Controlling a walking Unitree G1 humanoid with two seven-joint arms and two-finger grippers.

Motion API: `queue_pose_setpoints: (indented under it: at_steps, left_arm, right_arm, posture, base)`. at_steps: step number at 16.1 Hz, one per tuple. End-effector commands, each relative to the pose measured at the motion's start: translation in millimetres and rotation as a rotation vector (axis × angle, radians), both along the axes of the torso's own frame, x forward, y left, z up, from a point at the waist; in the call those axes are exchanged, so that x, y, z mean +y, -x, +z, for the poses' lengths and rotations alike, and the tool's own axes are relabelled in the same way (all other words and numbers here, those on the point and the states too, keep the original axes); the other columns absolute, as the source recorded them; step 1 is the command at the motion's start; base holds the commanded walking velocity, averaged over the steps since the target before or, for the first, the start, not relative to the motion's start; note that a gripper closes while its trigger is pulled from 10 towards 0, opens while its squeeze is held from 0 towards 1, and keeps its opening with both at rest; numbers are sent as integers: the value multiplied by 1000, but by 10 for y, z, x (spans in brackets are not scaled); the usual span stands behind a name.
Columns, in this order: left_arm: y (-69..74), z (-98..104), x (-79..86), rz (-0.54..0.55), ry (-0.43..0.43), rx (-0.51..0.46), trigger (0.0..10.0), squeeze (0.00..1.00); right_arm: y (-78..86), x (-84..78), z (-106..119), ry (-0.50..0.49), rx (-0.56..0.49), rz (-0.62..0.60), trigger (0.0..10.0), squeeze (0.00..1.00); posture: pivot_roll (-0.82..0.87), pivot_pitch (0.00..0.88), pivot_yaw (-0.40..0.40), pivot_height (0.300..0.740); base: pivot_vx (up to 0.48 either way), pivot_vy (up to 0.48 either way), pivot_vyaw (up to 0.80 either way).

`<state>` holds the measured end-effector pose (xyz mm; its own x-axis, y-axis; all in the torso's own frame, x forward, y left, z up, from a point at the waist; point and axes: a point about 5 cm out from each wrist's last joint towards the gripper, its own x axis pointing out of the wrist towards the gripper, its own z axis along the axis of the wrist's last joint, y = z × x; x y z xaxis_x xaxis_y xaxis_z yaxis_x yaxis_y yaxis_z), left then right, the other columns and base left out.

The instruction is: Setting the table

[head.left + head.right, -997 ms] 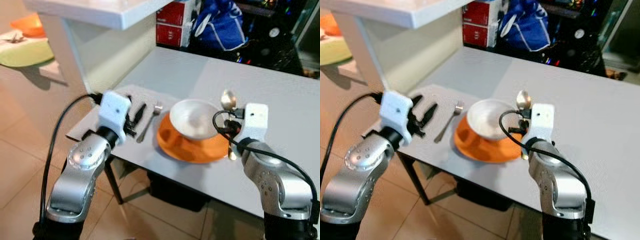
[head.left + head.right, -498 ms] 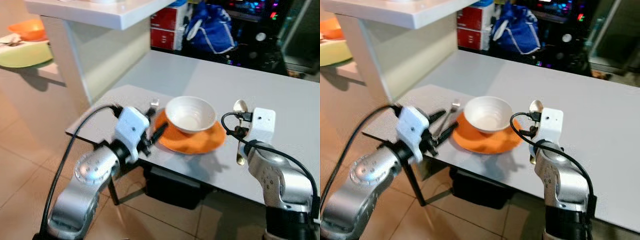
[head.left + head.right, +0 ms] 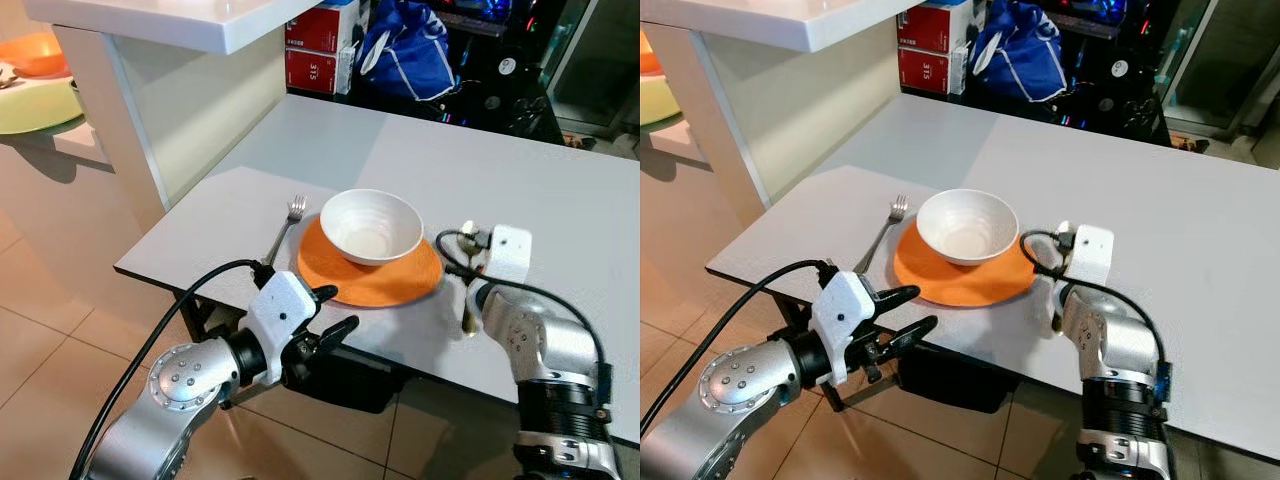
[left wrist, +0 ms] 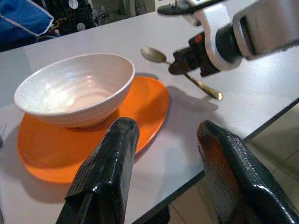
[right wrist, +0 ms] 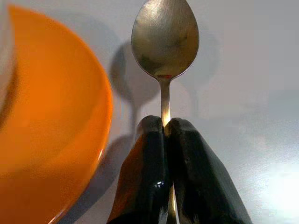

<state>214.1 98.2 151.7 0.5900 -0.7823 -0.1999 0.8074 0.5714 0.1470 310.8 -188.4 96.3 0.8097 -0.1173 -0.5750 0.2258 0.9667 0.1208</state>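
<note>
A white bowl (image 3: pixel 370 222) sits on an orange plate (image 3: pixel 372 272) near the front of the grey table (image 3: pixel 520 190). A fork (image 3: pixel 283 228) lies on the table just left of the plate. Right of the plate, my right gripper (image 3: pixel 467 266) is shut on the handle of a metal spoon (image 5: pixel 164 39). The spoon lies low over the table beside the plate's rim, its handle end (image 4: pixel 214 94) down at the table. My left gripper (image 3: pixel 327 312) hangs open in front of the table's front edge, pointing at the plate, with nothing between its fingers (image 4: pixel 114 158).
A white counter (image 3: pixel 170 20) stands at the far left beside the table. Red boxes (image 3: pixel 318 60) and a blue bag (image 3: pixel 405 50) lie behind the table. Tiled floor (image 3: pixel 60 330) lies to the left and in front.
My left gripper has drawn back from beside the fork to in front of the table's front edge. My right gripper has lowered the spoon to the table right of the plate. The camera has also shifted.
</note>
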Motion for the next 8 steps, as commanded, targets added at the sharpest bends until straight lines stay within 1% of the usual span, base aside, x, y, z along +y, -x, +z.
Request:
queue_pose_setpoints:
  at_steps: [1,4,8]
  left_arm:
    - [20,28,-20,-23,-2,-6,10000,0]
    - [20,27,-13,-26,-10,-1,10000,0]
    - [20,20,2,-23,-15,-1,10000,0]
  right_arm:
    - [-51,6,51,-19,-25,-5,10000,0]
    - [-92,42,-7,-16,9,-12,10000,0]
    - [-118,73,-30,-33,26,-13,10000,0]
  posture:
    - [-71,0,-41,740]
    - [-67,0,-44,740]
    - [-65,0,-47,740]
  base:
    - [0,0,0]
    - [0,0,0]
    - [0,0,0]
